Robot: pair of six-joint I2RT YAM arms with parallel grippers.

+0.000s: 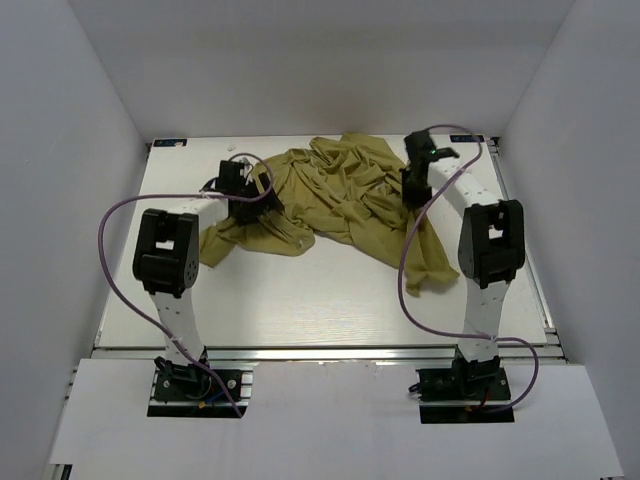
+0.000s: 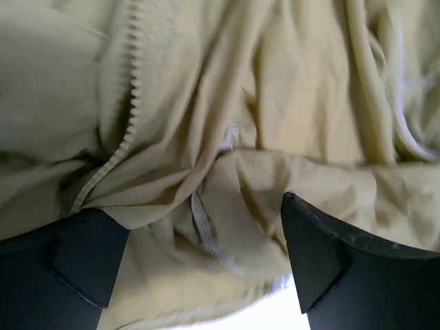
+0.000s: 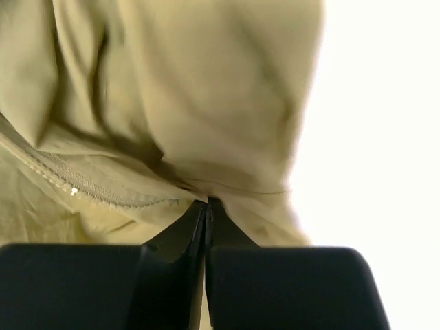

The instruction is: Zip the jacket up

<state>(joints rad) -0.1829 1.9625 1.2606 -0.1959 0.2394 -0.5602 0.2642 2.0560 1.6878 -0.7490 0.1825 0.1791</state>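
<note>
Left gripper [image 2: 199, 213] stands open, fingers [image 2: 75, 268] set wide apart. The wrinkled olive jacket [image 2: 275, 89] fills the field ahead of and between them. A zipper tooth row [image 2: 132, 103] runs down toward one fingertip. A strip of white table [image 2: 247, 313] shows between the finger bases.

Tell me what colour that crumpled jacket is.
Plain olive-green fabric jacket; clearest in top external view.
</note>
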